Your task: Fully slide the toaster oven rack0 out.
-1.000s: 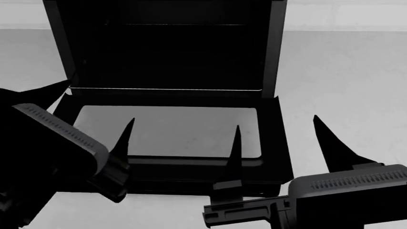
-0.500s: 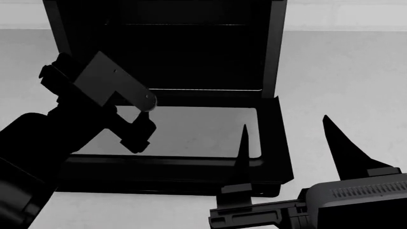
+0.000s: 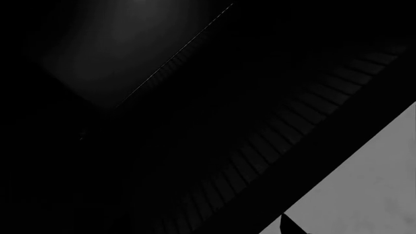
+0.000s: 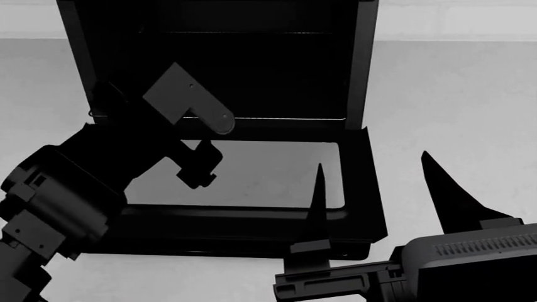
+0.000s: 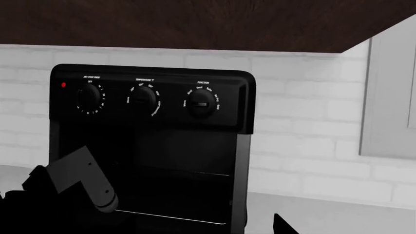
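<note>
Left gripper (image 4: 201, 165), jaw state unclear, sits at the oven (image 4: 218, 69) mouth, nearer than the open right gripper (image 4: 373, 189); rack (image 3: 273, 141) lies just ahead inside, long axis crosswise

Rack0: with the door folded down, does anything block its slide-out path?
Nothing visible does. The rack0 sits inside the toaster oven, and the open door lies flat below its path; the left arm reaches over it.

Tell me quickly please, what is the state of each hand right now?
Left hand: cannot be told, its fingers are lost in the dark toaster oven cavity.
Right hand: open, holding nothing, in front of the lowered door.
</note>
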`<state>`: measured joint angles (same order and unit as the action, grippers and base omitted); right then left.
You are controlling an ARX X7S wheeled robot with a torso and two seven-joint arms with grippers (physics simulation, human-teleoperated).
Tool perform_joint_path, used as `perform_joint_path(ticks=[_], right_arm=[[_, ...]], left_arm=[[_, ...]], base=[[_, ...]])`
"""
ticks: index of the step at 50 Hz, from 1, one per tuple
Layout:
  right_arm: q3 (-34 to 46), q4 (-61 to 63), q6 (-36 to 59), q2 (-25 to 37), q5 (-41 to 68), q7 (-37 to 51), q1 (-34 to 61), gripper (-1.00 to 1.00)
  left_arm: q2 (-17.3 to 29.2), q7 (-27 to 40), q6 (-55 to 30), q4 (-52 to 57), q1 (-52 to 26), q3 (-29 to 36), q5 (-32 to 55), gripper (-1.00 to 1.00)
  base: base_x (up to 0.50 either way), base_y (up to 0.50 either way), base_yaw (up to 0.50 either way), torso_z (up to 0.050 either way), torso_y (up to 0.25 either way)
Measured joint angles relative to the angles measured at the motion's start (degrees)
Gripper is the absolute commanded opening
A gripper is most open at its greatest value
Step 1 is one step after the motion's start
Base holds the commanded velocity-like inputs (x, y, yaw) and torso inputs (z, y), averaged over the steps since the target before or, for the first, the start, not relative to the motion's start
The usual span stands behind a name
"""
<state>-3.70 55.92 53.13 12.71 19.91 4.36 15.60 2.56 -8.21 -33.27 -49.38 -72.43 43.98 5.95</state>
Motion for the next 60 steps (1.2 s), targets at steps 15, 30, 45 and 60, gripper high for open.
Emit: perform_joint_path(ticks=[15,30,45,60], right_arm=[[-0.34,-0.62,-1.22,0.44,0.84,0.29,-0.92,1.00],[-0.27,-0.25,-1.58,0.79,1.70,0.98,-1.25,1.00],[-0.69,0.61,-1.77,1.26,2.82,1.80,-1.87,1.00],[-1.07,1.30,-2.25,1.91,4.03,2.66,-2.71,1.00]], left_arm=[[-0.88,8.22,8.39,-10.54,-7.20,25.65,20.19,-1.00],[9.02,17.61,2.69,9.85,-7.75,35.40,32.23,-1.00],[18.00,26.15,-4.71,30.15,-7.58,36.30,39.83,-1.00],[23.71,34.69,-11.19,47.01,-8.00,34.24,47.45,1.00]], base=[[0.00,0.00,0.00,0.000,0.000],[0.00,0.00,0.00,0.000,0.000],[0.00,0.00,0.00,0.000,0.002],[0.00,0.00,-0.01,0.002,0.003]])
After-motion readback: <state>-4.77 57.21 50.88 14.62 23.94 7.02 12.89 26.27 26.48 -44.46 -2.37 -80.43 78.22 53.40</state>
